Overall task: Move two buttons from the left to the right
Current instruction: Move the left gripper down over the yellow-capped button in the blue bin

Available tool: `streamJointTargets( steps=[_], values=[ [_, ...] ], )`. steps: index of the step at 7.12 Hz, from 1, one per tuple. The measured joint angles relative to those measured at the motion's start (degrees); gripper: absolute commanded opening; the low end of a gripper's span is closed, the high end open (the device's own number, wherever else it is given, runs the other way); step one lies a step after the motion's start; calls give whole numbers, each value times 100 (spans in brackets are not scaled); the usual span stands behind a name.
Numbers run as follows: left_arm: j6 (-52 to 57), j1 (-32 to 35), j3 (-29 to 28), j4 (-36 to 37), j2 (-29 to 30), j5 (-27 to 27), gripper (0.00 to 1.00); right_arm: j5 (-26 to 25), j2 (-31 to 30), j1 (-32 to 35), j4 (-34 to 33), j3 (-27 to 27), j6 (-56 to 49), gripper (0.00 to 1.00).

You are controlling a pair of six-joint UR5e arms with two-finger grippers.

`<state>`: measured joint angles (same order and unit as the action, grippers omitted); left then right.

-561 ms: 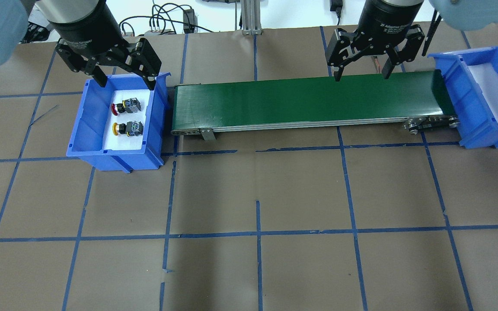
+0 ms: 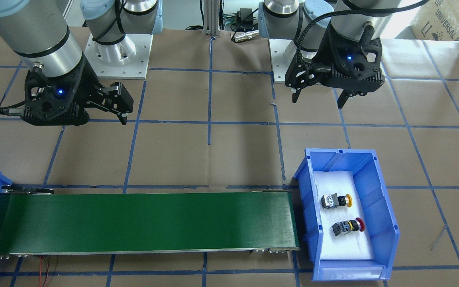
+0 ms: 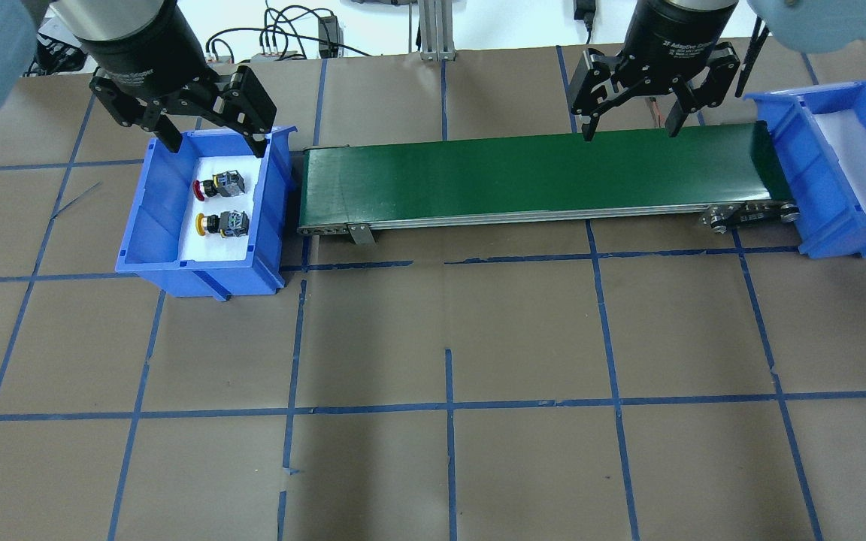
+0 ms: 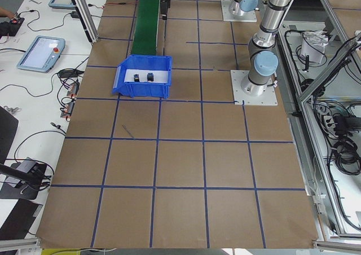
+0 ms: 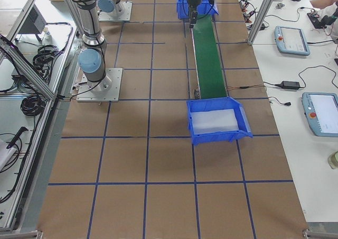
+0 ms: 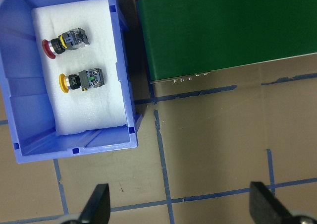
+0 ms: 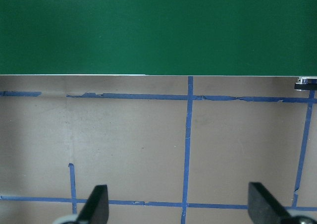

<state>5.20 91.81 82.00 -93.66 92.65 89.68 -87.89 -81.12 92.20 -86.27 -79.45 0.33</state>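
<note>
In overhead view: red button point(image 3: 215, 185) and yellow button point(image 3: 221, 222) in left bin point(image 3: 149, 225), axes 9-to-3, caps at 9, lying at 6 o'clock from the nearer left end effector point(image 3: 216, 143), released wide; right end effector point(image 3: 632, 129), likewise released, far toward 3.

Red button point(image 3: 215, 186) and yellow button point(image 3: 219, 222) lie on their sides, apart, inside the blue bin point(image 3: 149, 218).
</note>
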Motion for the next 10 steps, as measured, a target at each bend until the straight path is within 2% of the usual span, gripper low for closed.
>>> streamJointTargets(
  steps=[2, 3, 7, 10],
  values=[
    [326, -221, -4, -57, 21, -27, 100, 0, 0, 0, 0, 0, 2, 100],
    [951, -358, -27, 45, 192, -44, 100, 1, 0, 0, 1, 0, 2, 100],
    [4992, -919, 184, 726, 1214, -4, 99, 6, -2, 5, 7, 0, 48, 100],
    [7051, -1158, 610, 1520, 1738, 21, 99, 5, 0, 9, 11, 0, 55, 100]
  ],
)
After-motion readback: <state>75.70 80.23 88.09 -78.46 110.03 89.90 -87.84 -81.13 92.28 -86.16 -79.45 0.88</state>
